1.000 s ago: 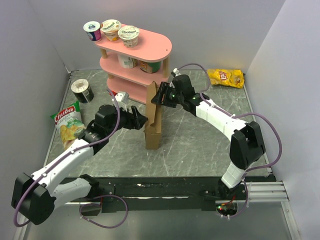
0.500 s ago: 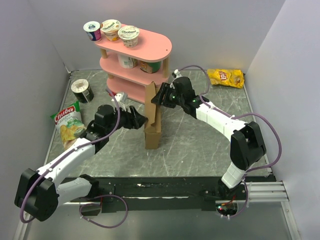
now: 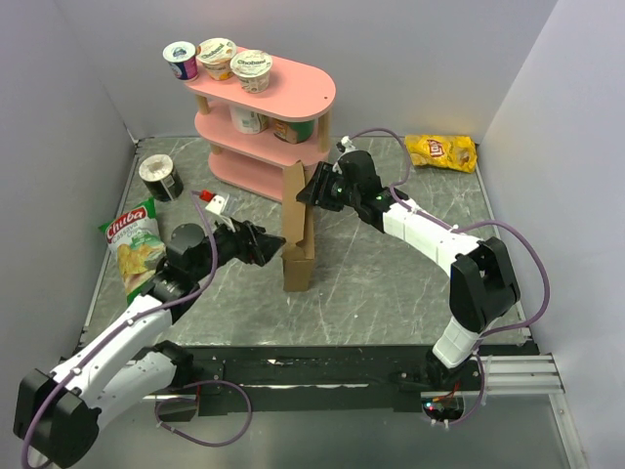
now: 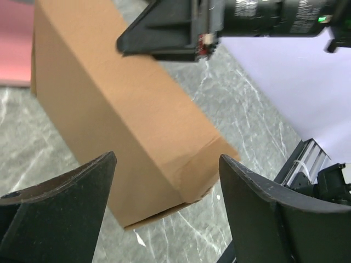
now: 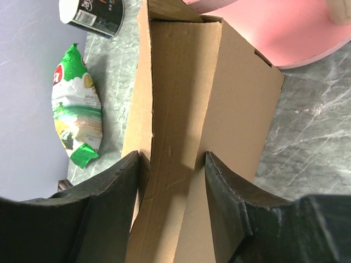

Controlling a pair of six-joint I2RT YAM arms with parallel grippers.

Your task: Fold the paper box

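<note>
The paper box is brown cardboard and stands on end in the middle of the table, a tall flap rising at its top. My right gripper is shut on the box's upper part; in the right wrist view its fingers press a folded wall of the box from both sides. My left gripper is open just left of the box's upper half. In the left wrist view the box fills the space ahead of the left gripper, apart from both fingers.
A pink three-tier shelf with yogurt cups stands right behind the box. A black can and a green chips bag lie at the left. A yellow chips bag lies at the back right.
My left arm has moved only slightly, its gripper still beside the box. The right gripper has shifted slightly and still holds the upright box.
</note>
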